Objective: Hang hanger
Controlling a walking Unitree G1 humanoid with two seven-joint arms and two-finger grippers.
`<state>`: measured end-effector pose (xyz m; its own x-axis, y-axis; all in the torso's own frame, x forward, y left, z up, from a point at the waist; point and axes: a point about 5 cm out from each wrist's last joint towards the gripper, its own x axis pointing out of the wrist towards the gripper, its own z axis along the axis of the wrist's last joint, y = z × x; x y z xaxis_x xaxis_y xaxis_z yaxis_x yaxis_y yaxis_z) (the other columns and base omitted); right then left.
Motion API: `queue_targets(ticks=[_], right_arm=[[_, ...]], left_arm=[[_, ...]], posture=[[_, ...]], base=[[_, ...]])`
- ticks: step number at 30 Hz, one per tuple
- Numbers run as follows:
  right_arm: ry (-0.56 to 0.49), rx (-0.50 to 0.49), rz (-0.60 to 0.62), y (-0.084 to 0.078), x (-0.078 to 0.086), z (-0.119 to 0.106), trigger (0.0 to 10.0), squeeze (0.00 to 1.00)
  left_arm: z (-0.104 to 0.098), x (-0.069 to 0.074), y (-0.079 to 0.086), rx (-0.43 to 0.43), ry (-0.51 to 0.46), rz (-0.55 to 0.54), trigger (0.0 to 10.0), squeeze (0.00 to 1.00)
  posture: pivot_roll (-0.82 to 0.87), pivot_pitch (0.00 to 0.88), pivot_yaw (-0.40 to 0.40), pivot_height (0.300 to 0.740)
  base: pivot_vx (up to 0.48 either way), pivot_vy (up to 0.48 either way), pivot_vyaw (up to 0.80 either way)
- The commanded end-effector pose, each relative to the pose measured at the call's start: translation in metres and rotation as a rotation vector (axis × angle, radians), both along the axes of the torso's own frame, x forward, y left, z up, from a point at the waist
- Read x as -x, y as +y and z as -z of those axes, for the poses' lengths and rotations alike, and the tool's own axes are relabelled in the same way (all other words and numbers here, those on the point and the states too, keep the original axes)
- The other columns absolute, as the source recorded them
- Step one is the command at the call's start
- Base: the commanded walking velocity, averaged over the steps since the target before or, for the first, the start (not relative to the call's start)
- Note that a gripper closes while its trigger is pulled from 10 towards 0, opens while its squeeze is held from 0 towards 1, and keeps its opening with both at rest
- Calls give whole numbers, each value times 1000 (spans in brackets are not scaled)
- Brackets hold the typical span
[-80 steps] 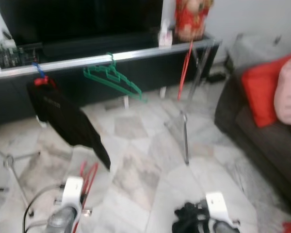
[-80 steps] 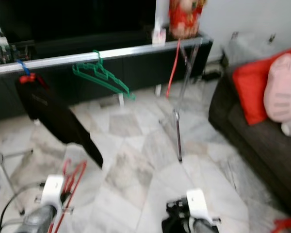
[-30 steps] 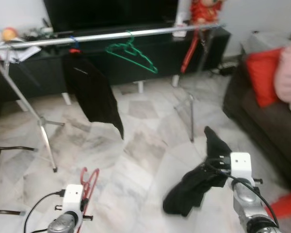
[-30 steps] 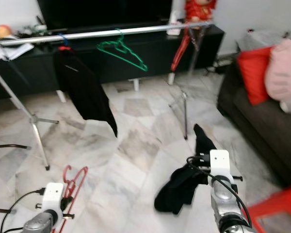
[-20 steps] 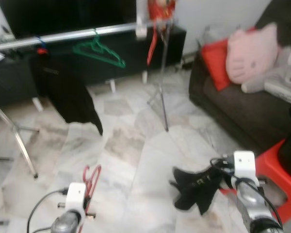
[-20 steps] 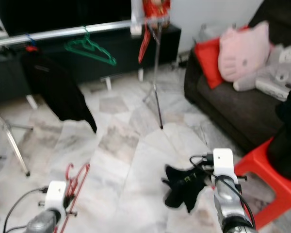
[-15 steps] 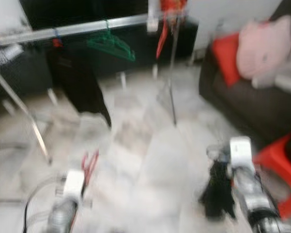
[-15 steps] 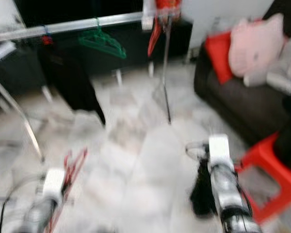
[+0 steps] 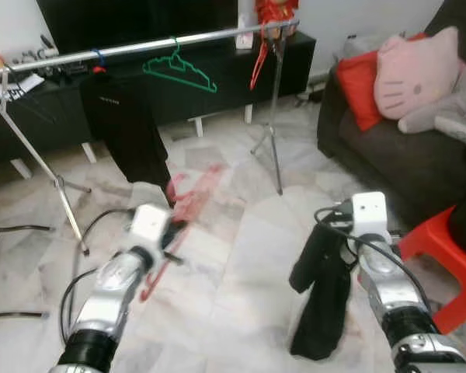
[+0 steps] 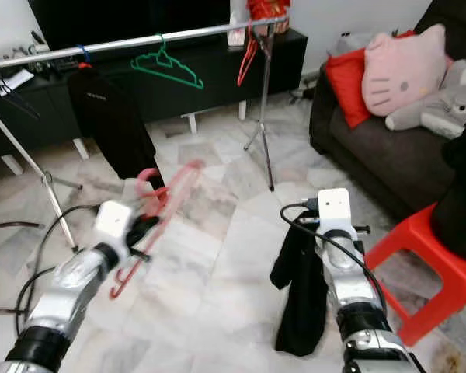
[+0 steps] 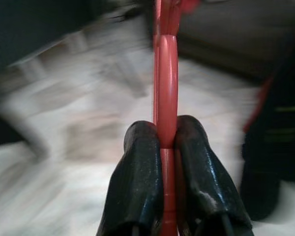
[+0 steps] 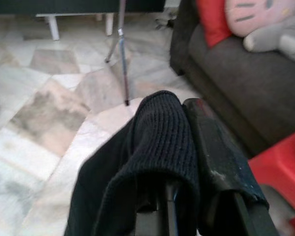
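Observation:
My left gripper [image 11: 165, 140] is shut on a red hanger [image 9: 188, 194], raised out in front of me and blurred from moving. My right gripper [image 12: 187, 123] is shut on a black garment [image 9: 320, 295] that hangs down from it towards the floor. Ahead stands a silver clothes rail [image 9: 140, 48]. On it hang a black garment [image 9: 128, 136], an empty green hanger [image 9: 179, 71] and a red hanger [image 9: 258, 64] near its right end.
A dark sofa [image 9: 388, 155] with a red cushion, a pink cat pillow [image 9: 415, 71] and a grey plush is on the right. A red plastic stool [image 9: 443, 268] stands by my right arm. A black TV console [image 10: 210, 54] runs behind the rail. Marble floor lies between me and the rail.
My left arm has swung up and forward, lifting the red hanger from low near the floor. The black garment now hangs straight down from my right gripper. The camera has shifted.

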<state>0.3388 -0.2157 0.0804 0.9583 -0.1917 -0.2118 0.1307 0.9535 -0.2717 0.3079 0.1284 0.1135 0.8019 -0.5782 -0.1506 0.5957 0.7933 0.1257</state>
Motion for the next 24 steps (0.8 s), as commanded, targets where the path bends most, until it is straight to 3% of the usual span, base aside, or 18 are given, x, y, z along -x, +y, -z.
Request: queue_targets(ticks=[1,6,7,8,11,19,24], right_arm=[[-29,-5,-11,4,-7,-12,10000,0],[9,54,-28,8,-13,-13,10000,0],[20,71,-34,9,-14,-14,10000,0],[32,77,-31,9,-16,-14,10000,0],[38,96,-37,10,-19,-16,10000,0],[59,115,-99,28,-28,-19,10000,0],[43,90,-125,42,-31,-22,10000,0]], left_arm=[[-2,17,-17,-32,79,205,10000,0],[-5,30,-22,-162,137,377,10000,0],[-7,31,-21,-214,139,404,10000,0],[-8,32,-17,-319,142,446,10000,0],[-6,35,-10,-449,143,505,10000,0],[-15,45,-21,-404,198,593,10000,0],[-18,33,-34,-387,146,449,10000,0]], posture=[[-67,20,32,740],[-76,29,36,740],[-71,34,33,740],[-61,33,30,740],[-60,35,28,740],[-53,23,18,740],[-61,16,20,740]], base=[[0,0,0],[0,0,0],[0,0,0],[0,0,0],[0,0,0],[0,0,0],[0,0,0]])
